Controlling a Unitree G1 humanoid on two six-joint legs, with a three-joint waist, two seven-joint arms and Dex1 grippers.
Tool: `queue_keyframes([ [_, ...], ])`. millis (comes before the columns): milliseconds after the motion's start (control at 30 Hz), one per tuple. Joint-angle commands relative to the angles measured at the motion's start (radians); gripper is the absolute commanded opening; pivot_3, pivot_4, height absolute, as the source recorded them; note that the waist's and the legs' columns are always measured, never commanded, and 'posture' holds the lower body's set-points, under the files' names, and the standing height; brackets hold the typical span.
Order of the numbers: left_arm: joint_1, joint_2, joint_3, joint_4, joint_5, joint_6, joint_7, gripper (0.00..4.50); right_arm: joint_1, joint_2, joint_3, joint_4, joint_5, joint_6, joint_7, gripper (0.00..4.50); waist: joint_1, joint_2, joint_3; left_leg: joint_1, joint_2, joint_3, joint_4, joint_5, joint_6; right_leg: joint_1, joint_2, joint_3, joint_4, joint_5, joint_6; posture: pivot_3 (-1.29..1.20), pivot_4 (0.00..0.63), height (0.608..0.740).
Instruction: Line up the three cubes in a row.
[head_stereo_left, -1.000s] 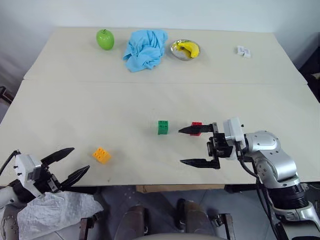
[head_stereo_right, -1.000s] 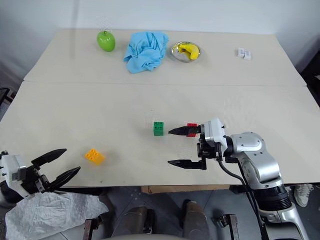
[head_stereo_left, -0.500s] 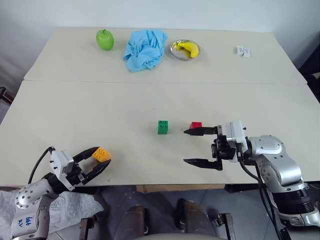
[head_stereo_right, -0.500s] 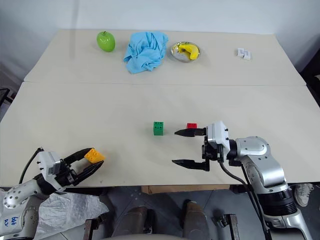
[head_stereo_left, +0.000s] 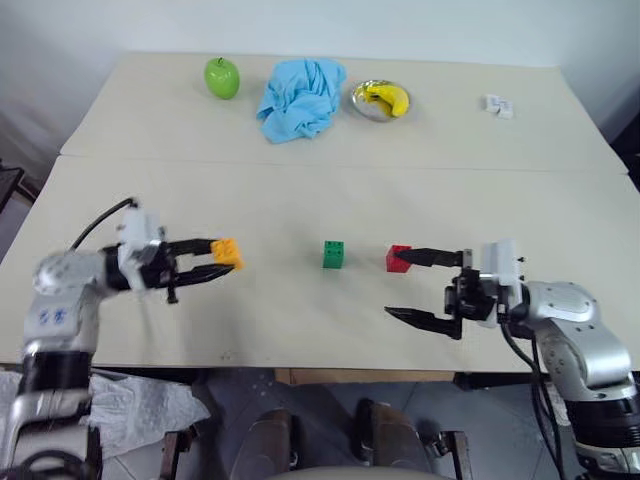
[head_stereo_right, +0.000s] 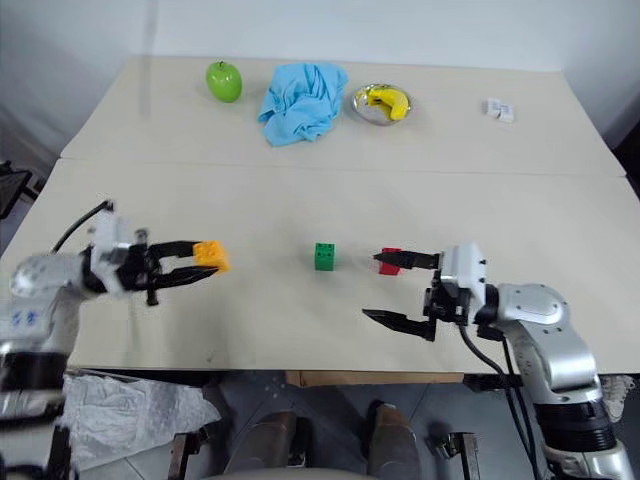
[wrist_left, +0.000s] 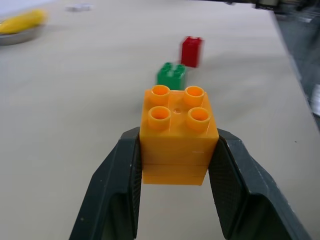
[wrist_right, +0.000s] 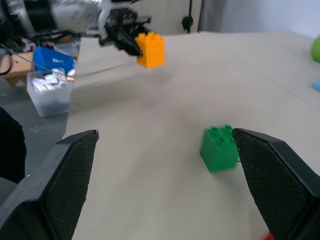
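Two beige tabletops (head_stereo_left: 300, 180) meet at a seam before you. Left gripper (head_stereo_left: 226, 262) clamps the orange-yellow cube (head_stereo_left: 227, 252) above the surface; green cube (head_stereo_left: 334, 254) and red cube (head_stereo_left: 398, 258) sit mid-table; right gripper (head_stereo_left: 412, 285), jaws wide apart, beside red.

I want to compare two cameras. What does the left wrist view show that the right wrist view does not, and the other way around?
Left wrist view alone: the red cube in full, beyond the green cube, and a yellow fruit on a metal dish far behind. Right wrist view alone: the left gripper from outside, carrying its cube above the table, and a clear bin on the floor. Both: the orange-yellow cube clamped in the left gripper, and the green cube standing on the table.
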Motion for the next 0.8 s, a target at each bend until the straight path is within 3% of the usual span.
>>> queue_keyframes([
  [33,-0.178,-0.049,-0.099,0.306,0.119,-0.134,-0.107,1.50,0.026,-0.020,-0.053,-0.049,0.014,-0.006,-0.021,4.50,-0.001,0.000,0.000,0.000,-0.001,0.005,0.000,0.000,0.000,0.000,0.000,-0.002,0.000,0.000,0.000,0.00,0.150,0.740],
  [267,-0.411,-0.155,-0.151,0.701,0.250,-0.327,-0.109,1.50,0.108,-0.014,-0.091,-0.137,0.020,0.004,-0.089,4.50,-0.014,-0.002,0.001,0.000,0.005,0.014,-0.001,0.000,0.000,-0.002,0.004,-0.005,-0.003,0.000,0.000,0.00,0.150,0.740],
  [633,-0.475,-0.170,-0.136,0.815,0.315,-0.367,-0.163,1.50,0.186,-0.016,-0.114,-0.183,0.023,-0.009,-0.137,4.50,-0.011,-0.003,0.001,0.000,0.006,0.015,0.000,0.000,0.000,-0.003,0.003,-0.004,-0.002,0.001,0.001,0.00,0.150,0.740],
  [800,-0.470,-0.161,-0.108,0.818,0.309,-0.373,-0.119,3.15,0.179,-0.008,-0.103,-0.157,0.014,-0.026,-0.129,4.50,-0.006,-0.003,0.001,0.000,0.007,0.015,0.001,0.000,0.000,-0.003,0.003,-0.004,-0.001,0.001,0.001,0.00,0.150,0.740],
])
